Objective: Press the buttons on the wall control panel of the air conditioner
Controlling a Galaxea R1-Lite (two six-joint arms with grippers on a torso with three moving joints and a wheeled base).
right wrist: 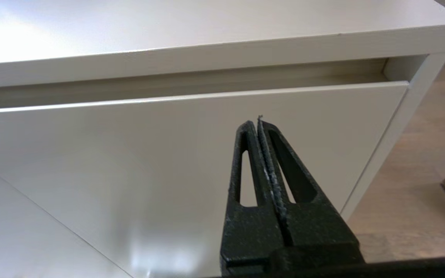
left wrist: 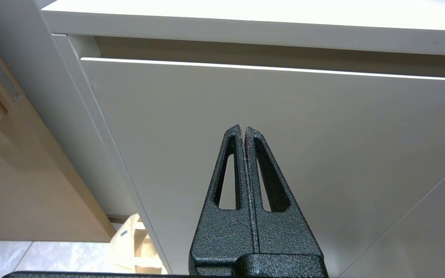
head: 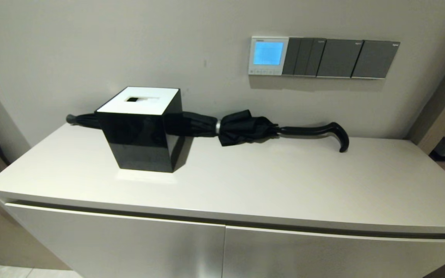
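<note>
The air conditioner's wall control panel is a small white-framed square on the wall above the cabinet, its screen lit blue. The buttons form a row of tiny pale keys along its lower edge. Neither arm shows in the head view. My left gripper is shut and empty, low in front of the cabinet's left door. My right gripper is shut and empty, low in front of the cabinet's right door. Both are far below the panel.
Dark grey switch plates adjoin the panel on its right. On the white cabinet top stand a black tissue box and a folded black umbrella along the wall. A doorway frame is at right.
</note>
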